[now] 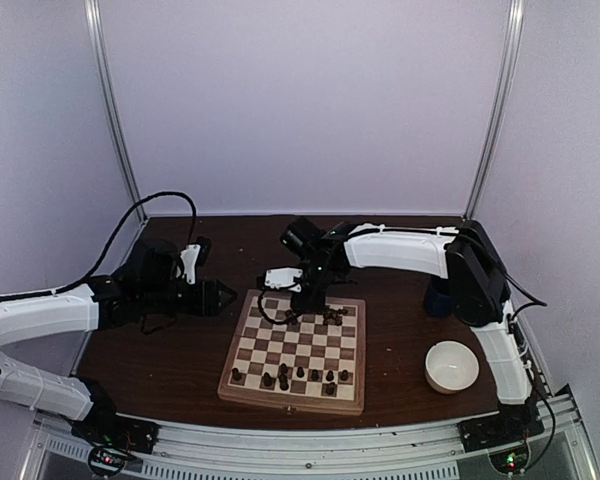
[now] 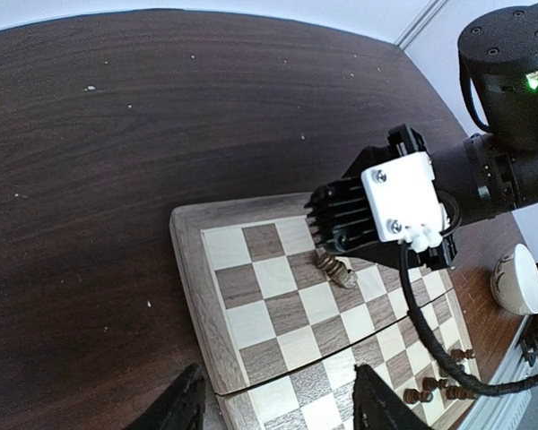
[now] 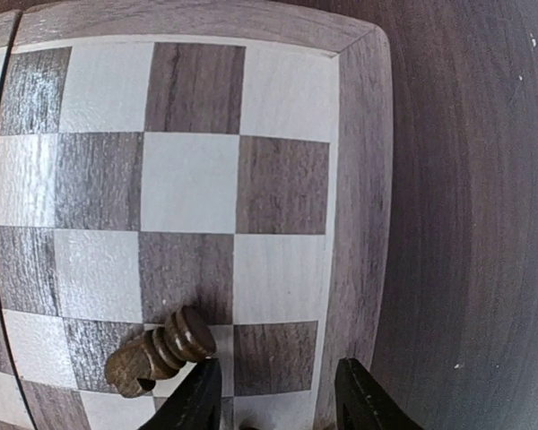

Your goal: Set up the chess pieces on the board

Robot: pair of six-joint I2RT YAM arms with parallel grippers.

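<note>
No readable text, label, brand, number or sign shows in any view.

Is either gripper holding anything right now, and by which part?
Nothing is held. The right gripper is open over the board, a chess piece lying tipped beside one finger. The left gripper is open, empty.

light: soft, even | shadows: faint | wrist views: edges bowed

Dark chess pieces [image 1: 300, 373] on board [image 1: 292, 401], one piece [image 3: 157, 351] toppled
</note>
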